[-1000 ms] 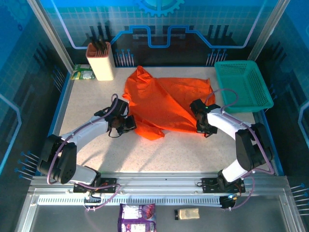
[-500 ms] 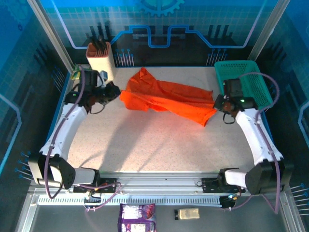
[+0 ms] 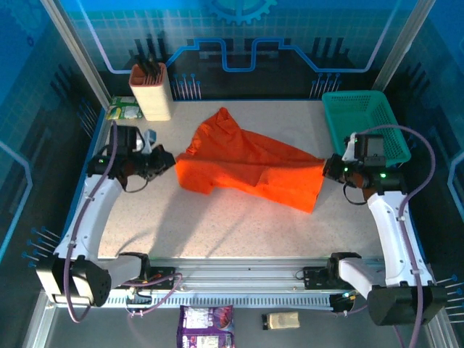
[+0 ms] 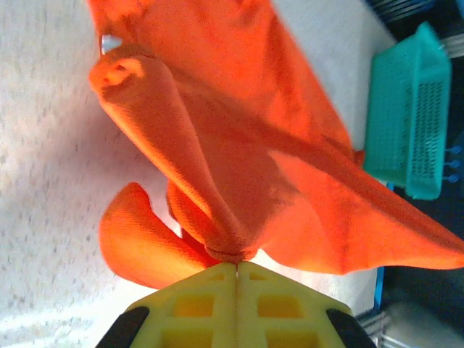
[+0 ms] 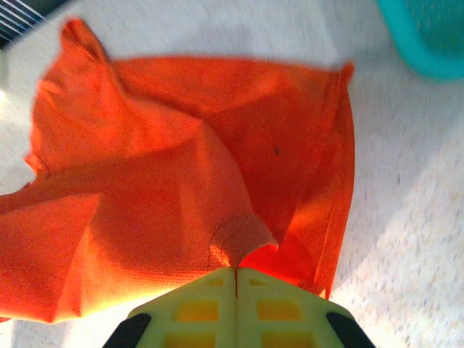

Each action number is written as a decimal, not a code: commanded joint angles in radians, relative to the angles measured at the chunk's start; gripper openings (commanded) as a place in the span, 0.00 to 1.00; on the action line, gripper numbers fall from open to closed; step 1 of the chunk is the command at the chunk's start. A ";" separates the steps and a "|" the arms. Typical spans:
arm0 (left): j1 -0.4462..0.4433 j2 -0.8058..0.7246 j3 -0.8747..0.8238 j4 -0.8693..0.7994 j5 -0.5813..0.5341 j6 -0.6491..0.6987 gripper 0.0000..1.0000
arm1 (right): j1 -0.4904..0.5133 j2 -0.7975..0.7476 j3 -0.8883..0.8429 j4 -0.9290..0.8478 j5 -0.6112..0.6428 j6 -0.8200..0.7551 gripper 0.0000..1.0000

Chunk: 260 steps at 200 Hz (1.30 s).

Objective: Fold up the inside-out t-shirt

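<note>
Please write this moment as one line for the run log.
left gripper: shut on t-shirt | right gripper: shut on t-shirt | t-shirt: stretched between both grippers, not yet folded | teal basket: far right corner

Bright orange-red inside-out t-shirt point(image 3: 246, 163), rumpled, stretched left to right across the table's middle.

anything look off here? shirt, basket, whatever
Nothing is spilled or damaged. The t-shirt is the odd bit: strung between the left gripper and the right gripper, both pinched shut on its ends, it is twisted and bunched rather than flat, one lobe poking toward the far edge. The basket sits upright.
</note>
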 commanded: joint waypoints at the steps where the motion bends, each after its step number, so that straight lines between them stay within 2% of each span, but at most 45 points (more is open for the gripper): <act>1: -0.003 0.017 -0.164 0.035 0.078 -0.015 0.00 | 0.017 0.036 -0.096 -0.020 -0.010 0.061 0.00; 27: -0.033 0.157 -0.213 0.189 0.066 -0.037 0.00 | 0.022 0.133 -0.129 0.100 0.050 0.058 0.00; 67: -0.115 0.430 0.039 0.210 0.011 0.005 0.00 | 0.007 0.287 -0.094 0.188 0.288 0.031 0.00; 77: -0.144 0.493 0.124 0.185 -0.001 0.020 0.06 | -0.001 0.304 -0.080 0.195 0.336 0.029 0.00; 92: -0.188 0.558 0.233 0.129 -0.030 0.052 0.25 | -0.007 0.309 -0.069 0.206 0.399 0.032 0.00; 97: -0.201 0.569 0.256 0.115 -0.047 0.062 0.28 | -0.006 0.308 -0.065 0.205 0.415 0.033 0.00; 111: -0.219 0.560 0.270 0.107 -0.079 0.073 0.28 | -0.002 0.299 -0.057 0.194 0.428 0.035 0.00; 131: -0.217 0.483 0.192 0.141 -0.130 0.061 0.32 | 0.019 0.279 -0.050 0.175 0.411 0.029 0.00; 147: -0.212 0.422 0.117 0.132 -0.180 0.058 0.32 | 0.061 0.263 -0.031 0.129 0.409 0.017 0.19; 172: -0.188 0.314 -0.026 0.131 -0.192 0.048 0.33 | 0.161 0.226 0.003 0.054 0.454 0.014 0.32; 192: -0.166 0.242 -0.145 0.147 -0.173 0.031 0.28 | 0.264 0.207 0.015 0.037 0.403 0.030 0.34; 203: -0.158 0.214 -0.196 0.171 -0.145 0.026 0.15 | 0.329 0.209 0.012 0.066 0.286 0.031 0.33; 215: -0.149 0.192 -0.243 0.211 -0.121 0.019 0.10 | 0.411 0.227 -0.002 0.127 0.156 0.055 0.32; 237: -0.122 0.210 -0.288 0.267 -0.079 0.000 0.05 | 0.587 0.323 -0.023 0.280 -0.001 0.109 0.32; 260: -0.114 0.271 -0.288 0.327 -0.039 -0.011 0.02 | 0.742 0.484 0.023 0.360 -0.036 0.140 0.34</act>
